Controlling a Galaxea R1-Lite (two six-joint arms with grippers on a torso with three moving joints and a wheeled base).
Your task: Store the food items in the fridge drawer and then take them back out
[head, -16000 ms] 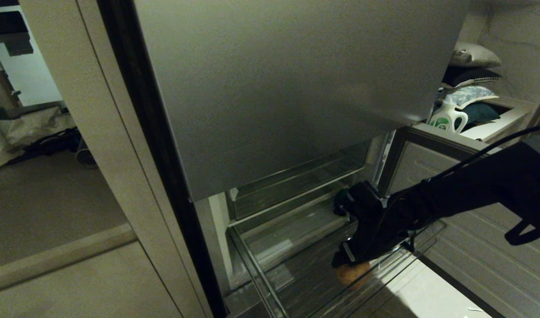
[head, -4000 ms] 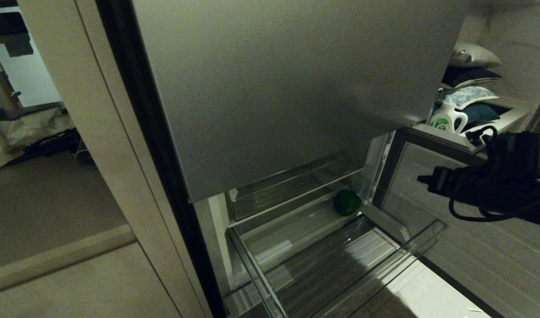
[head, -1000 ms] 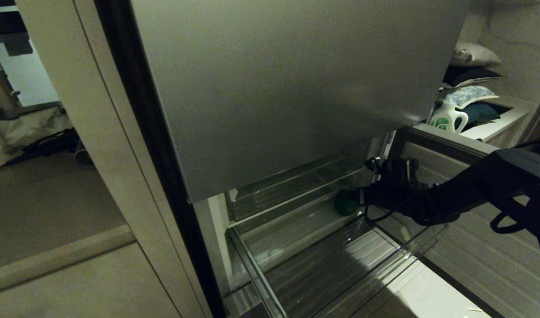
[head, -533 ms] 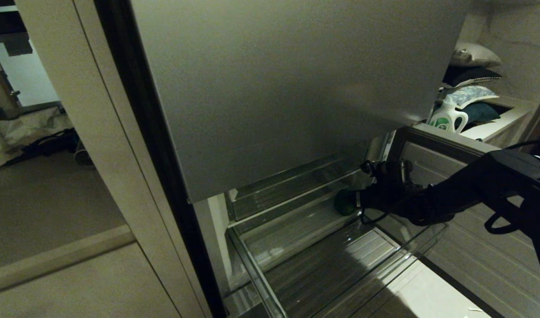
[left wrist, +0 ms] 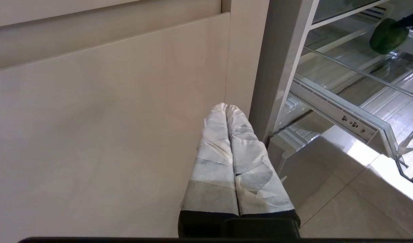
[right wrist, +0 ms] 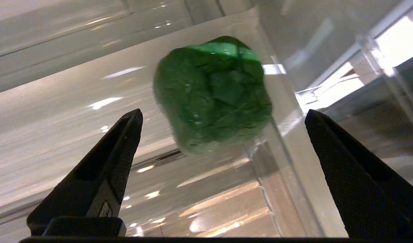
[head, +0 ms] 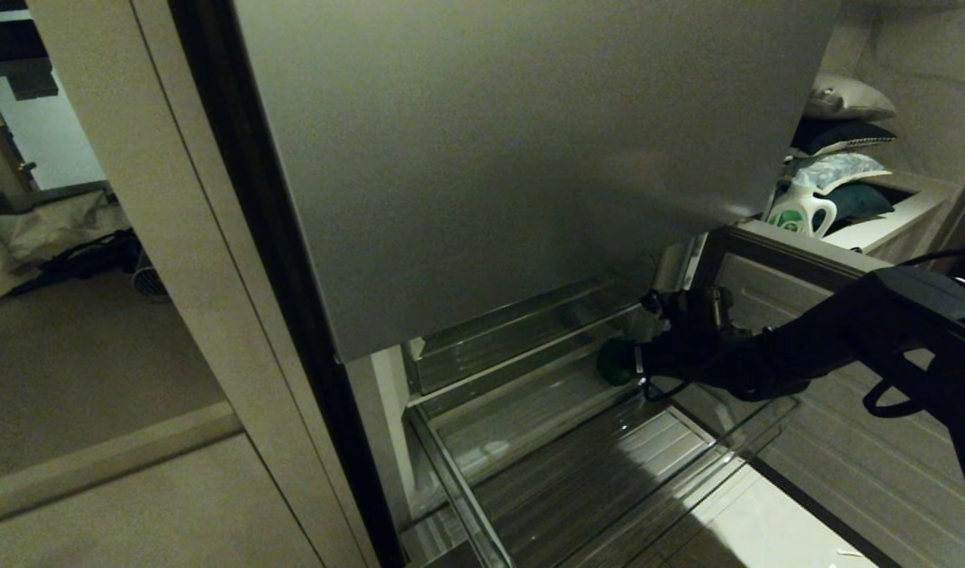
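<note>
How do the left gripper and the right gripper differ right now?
The right gripper is open, its bare black fingers spread either side of the green food item without touching it; the left gripper is shut, its fingers pressed together. The left gripper's fingers are wrapped in whitish tape. The right gripper reaches into the fridge drawer; the left gripper hangs outside, beside a beige cabinet panel. Neither holds anything.

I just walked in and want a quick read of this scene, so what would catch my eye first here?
The green food item stands out first, sitting at the back right corner of the pulled-out clear fridge drawer. The right gripper reaches in at it with jaws open on either side, not yet closed on it. The left gripper, wrapped in pale tape, hangs shut beside the beige cabinet panel, away from the drawer.
</note>
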